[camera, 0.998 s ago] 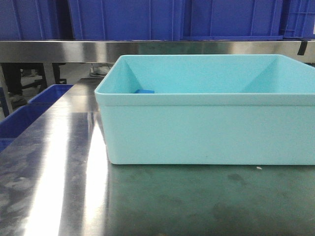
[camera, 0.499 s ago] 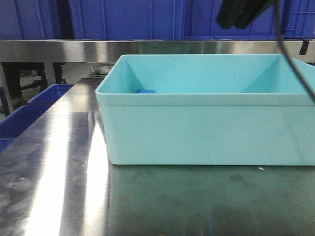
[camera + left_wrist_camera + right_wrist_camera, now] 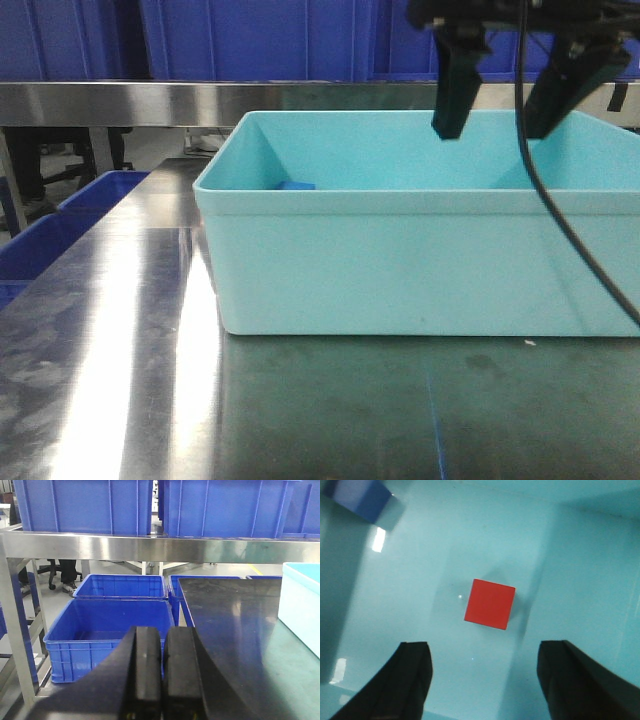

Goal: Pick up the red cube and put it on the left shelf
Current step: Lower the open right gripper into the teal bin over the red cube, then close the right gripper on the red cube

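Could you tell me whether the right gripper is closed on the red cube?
No, the right gripper is wide open, and the red cube lies untouched on the floor of the turquoise tub.

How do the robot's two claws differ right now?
The left claw is shut, fingers pressed together; the right claw is wide open. The left claw points level toward blue crates beside the table; the right claw points down into the turquoise tub, over the red cube. Both are black and hold nothing.
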